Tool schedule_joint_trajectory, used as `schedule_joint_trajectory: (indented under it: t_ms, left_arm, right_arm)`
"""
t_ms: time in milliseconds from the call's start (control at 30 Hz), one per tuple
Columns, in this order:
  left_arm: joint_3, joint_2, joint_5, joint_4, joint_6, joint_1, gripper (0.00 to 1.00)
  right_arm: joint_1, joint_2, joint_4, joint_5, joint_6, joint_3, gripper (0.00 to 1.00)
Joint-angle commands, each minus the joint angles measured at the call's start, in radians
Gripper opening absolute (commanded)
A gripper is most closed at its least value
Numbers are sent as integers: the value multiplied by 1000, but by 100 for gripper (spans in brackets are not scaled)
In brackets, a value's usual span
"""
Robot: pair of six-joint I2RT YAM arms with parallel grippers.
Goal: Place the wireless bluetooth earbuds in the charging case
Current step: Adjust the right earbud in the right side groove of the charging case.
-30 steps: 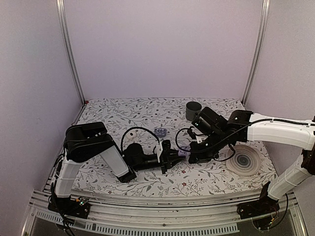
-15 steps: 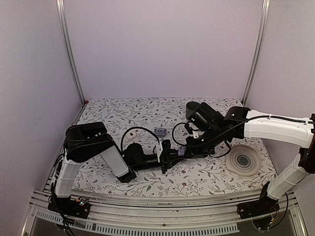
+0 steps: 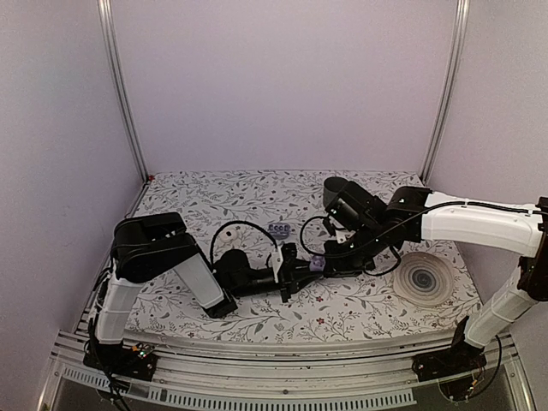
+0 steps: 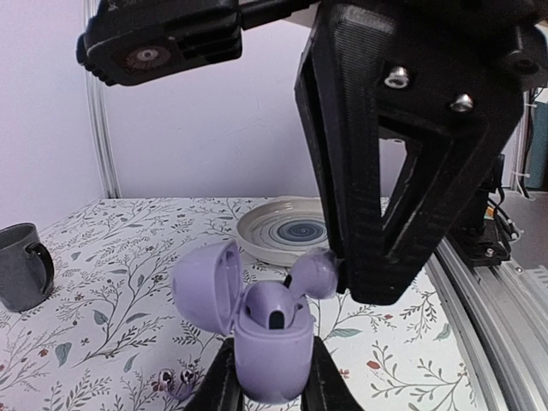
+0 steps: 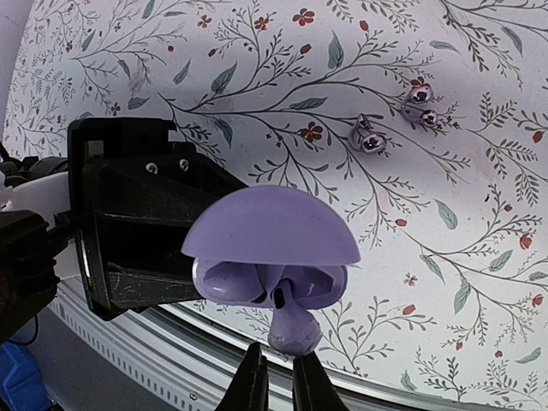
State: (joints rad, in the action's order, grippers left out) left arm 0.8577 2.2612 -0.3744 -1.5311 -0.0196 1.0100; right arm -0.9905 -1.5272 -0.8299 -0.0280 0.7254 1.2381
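**Earbud Poised at Mouth of Open Case, Held Between Two Arms**

The left gripper (image 4: 272, 381) clamps a glossy lilac pebble-shaped clamshell charging case (image 4: 272, 347) by its lower half. Its two black fingers (image 4: 221, 385) are closed against either side of the shell, holding it clear of the table. The case stands upright with its domed lid (image 4: 208, 282) swung open to the left wrist camera's left. From overhead the case (image 3: 315, 265) sits between the two arms, near the middle of the flower-patterned tablecloth (image 3: 223, 197).

The right gripper (image 5: 278, 370) reaches in from the other side with its slim fingers (image 5: 253, 377) drawn almost together. A rounded lilac earbud (image 5: 293, 330) sits just past their tips and appears to be pinched there, though the contact itself is hard to make out. The earbud (image 4: 312, 274) is at the rim of the case's open cavity, touching or nearly touching it. A dark-slotted lilac shape already sits inside the shell.

In the right wrist view the raised lid (image 5: 270, 231) hoods the cavity, with the blocky black body of the left gripper (image 5: 137, 231) behind it.

A dark grey ceramic mug (image 4: 21, 265) stands on the cloth, well apart from the case. A pale round plate with a blue spiral centre (image 3: 425, 278) lies on the right side of the table, under the right arm. Several tiny lilac-and-silver pieces (image 5: 368, 139) lie loose on the cloth, too small to identify.
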Motion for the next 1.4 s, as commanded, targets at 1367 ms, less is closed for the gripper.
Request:
schedule_joint_trajectory:
  t_ms: [1367]
  left_arm:
    - [7,6,-29,-291,-3,35,0]
  right_arm:
    - [3,-49,-94,89,-42,91,9]
